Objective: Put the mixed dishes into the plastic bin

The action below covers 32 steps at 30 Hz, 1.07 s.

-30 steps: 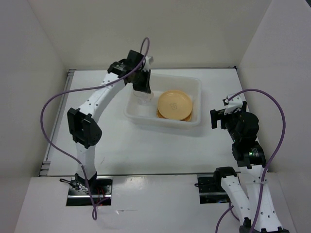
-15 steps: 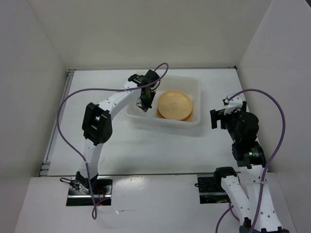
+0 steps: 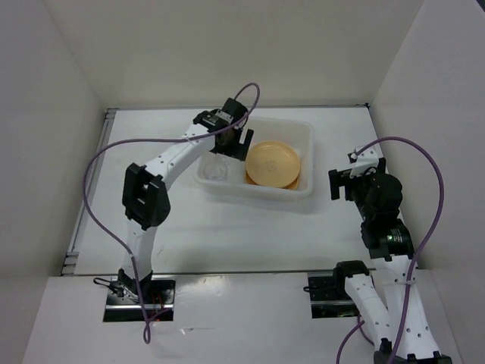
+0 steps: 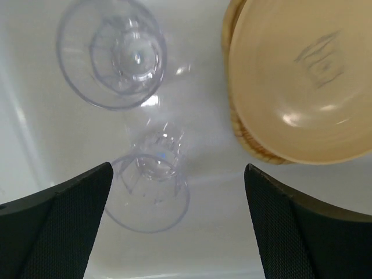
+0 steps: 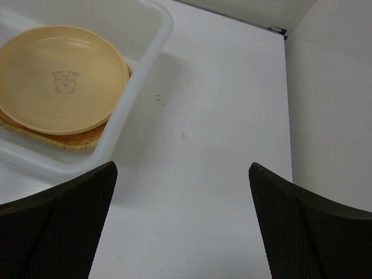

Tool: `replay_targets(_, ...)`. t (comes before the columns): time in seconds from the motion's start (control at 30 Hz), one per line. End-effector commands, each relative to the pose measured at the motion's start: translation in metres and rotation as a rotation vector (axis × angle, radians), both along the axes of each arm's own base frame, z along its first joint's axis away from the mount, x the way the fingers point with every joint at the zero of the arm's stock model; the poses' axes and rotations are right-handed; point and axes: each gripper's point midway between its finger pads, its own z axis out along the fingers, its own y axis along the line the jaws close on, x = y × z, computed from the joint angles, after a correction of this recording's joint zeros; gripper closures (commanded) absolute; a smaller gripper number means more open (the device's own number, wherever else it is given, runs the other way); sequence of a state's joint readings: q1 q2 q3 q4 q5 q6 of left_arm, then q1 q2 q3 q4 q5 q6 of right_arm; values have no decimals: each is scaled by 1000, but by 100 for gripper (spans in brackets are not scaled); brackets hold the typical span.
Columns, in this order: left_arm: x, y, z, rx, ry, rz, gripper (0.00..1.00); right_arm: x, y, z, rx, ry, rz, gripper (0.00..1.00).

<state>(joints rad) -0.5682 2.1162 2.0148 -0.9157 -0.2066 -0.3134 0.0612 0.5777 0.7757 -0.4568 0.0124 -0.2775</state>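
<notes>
Fingers point(image 4: 64, 226) of the left gripper point(image 4: 178, 170) hang spread wide over the 9 o'clock end of the plastic bin point(image 3: 258, 195) with nothing between them, so the step in hand looks like clearing out after a drop. That is best done by rising straight up with the jaws wide. Any drift toward 3 o'clock should wait until the pads are above the rim, so neither cup is nudged and the stack is not clipped. Nearest the arm bases, the right gripper point(image 3: 339, 184) hovers over bare table at 3 o'clock of the bin, well apart from it. Its fingers point(image 5: 52, 221) are parted wide, holding and touching nothing. Past the bin's near wall, one clear cup point(image 4: 154, 186) lies directly under the left gripper; it appears tipped, though I cannot tell for sure. Beyond it, the second cup point(image 4: 110, 52) seems to stand upright, the two close but apart. At the 3 o'clock end the woven tray point(image 5: 70, 142) rests on the bin floor with a yellow-tan plate point(image 5: 61, 78) on it. Whether another plate lies under that one I cannot tell. Seen from above, the left gripper sits over the bin's 9 o'clock end, touching neither wall nor dish. Judging by this, every dish in view is already inside.
</notes>
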Motion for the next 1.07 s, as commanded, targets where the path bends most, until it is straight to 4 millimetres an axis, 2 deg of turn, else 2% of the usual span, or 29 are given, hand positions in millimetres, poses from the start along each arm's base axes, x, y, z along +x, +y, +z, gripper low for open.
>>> replay_targets(0.0,21,-18,135,-237,-353,-6,0,8,-6,8,-2,-35,-41,2)
replay_targets(0.03,22,-15,152,-273,-396,-4,0,8,-16,10,1,-47,-105,2)
replay_targets(0.07,18,-21,199,-404,-493,9,0,9,-21,16,-4,-69,-138,2)
replay_targets(0.1,19,-13,198,-445,-499,30,0,10,-26,18,9,-80,-170,2)
replay_targets(0.13,15,-13,206,-503,-522,26,0,9,-28,18,16,-81,-189,2)
replay_targets(0.17,4,-12,250,-621,-631,20,0,11,-30,15,11,-69,-201,2)
replay_targets(0.2,2,-3,252,-644,-657,40,0,11,-28,15,3,-68,-182,2)
replay_targets(0.23,-9,10,234,-641,-648,60,0,12,-24,14,6,-55,-161,2)
replay_targets(0.27,-9,13,235,-668,-686,53,0,11,-23,15,-3,-49,-148,2)
replay_targets(0.3,-13,19,223,-658,-673,45,0,10,-23,17,-2,-59,-148,2)
replay_targets(0.33,-14,34,220,-650,-676,67,0,10,-22,22,-9,-68,-137,2)
replay_targets(0.37,-18,44,195,-609,-615,93,0,6,-22,23,-8,-74,-137,2)
replay_targets(0.4,-19,50,184,-580,-586,93,0,6,-20,23,-16,-73,-120,2)
replay_targets(0.43,-24,59,188,-565,-590,96,0,6,-20,23,-16,-73,-119,2)
replay_targets(0.5,-32,79,169,-482,-560,115,0,8,-20,21,-18,-63,-119,2)
replay_targets(0.53,-36,95,178,-459,-603,142,0,8,-20,21,-18,-63,-119,2)
replay_targets(0.6,-42,112,180,-424,-649,174,0,10,-17,18,-15,-53,-103,2)
replay_targets(0.63,-52,130,176,-393,-683,210,0,10,-15,18,-13,-53,-94,2)
replay_targets(0.67,-53,141,183,-399,-737,236,0,12,-15,16,-14,-43,-94,2)
replay_targets(0.7,-68,149,197,-408,-804,239,0,12,-15,15,-14,-42,-94,2)
replay_targets(0.73,-71,160,204,-415,-863,267,0,15,-15,6,-19,-3,-93,2)
replay_targets(0.77,-78,174,181,-376,-858,317,0,17,-12,3,-11,8,-87,2)
replay_targets(0.8,-96,184,196,-397,-934,336,0,18,-15,5,-7,7,-111,2)
replay_targets(0.83,-103,200,201,-392,-986,398,0,20,-16,2,-11,17,-120,2)
replay_targets(0.87,-112,207,183,-379,-978,436,0,20,-16,2,-2,17,-123,2)
replay_targets(0.9,-132,221,198,-407,-1052,479,0,21,-18,0,-6,27,-133,2)
replay_targets(0.93,-141,228,200,-412,-1088,501,0,21,-19,0,-9,27,-142,2)
replay_targets(0.97,-161,242,211,-423,-1153,541,0,22,-19,-2,0,25,-144,2)
replay_targets(1.03,-177,250,203,-396,-1157,556,0,22,-21,-2,-2,25,-153,2)
